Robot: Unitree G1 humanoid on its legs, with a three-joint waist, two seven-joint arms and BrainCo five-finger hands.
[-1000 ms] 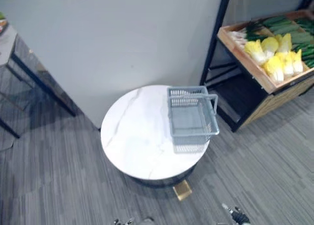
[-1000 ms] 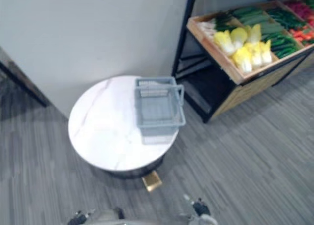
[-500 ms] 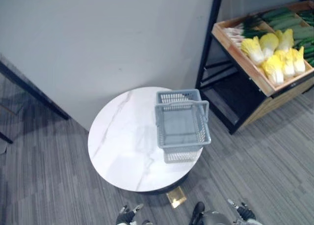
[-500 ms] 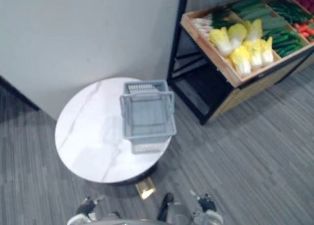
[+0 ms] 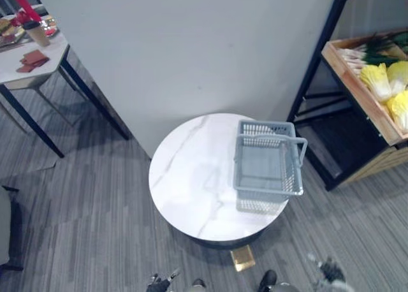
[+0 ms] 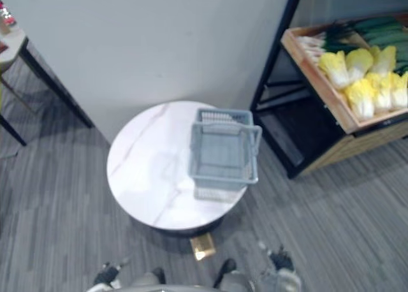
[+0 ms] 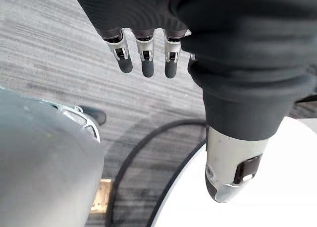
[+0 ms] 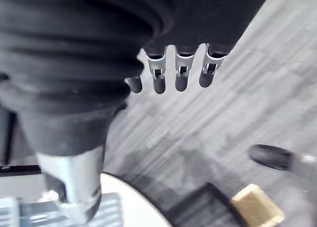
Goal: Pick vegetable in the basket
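On the round table (image 5: 188, 180) the basket (image 5: 268, 161) stays empty; only our view has swung, and with left hand (image 7: 147, 58) and right hand (image 8: 181, 74) slack-fingered, holding nothing, picking has not begun.

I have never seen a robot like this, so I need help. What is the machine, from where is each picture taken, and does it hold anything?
It is a humanoid robot with two hands. Two pictures come from cameras in its head, looking down: a round table carries an empty grey basket, and a crate to the robot's right holds yellow cabbages and green vegetables. The other two come from a camera on each wrist, looking along the hand. The left hand and the right hand hang low, both open and empty. No vegetable is in the basket yet.
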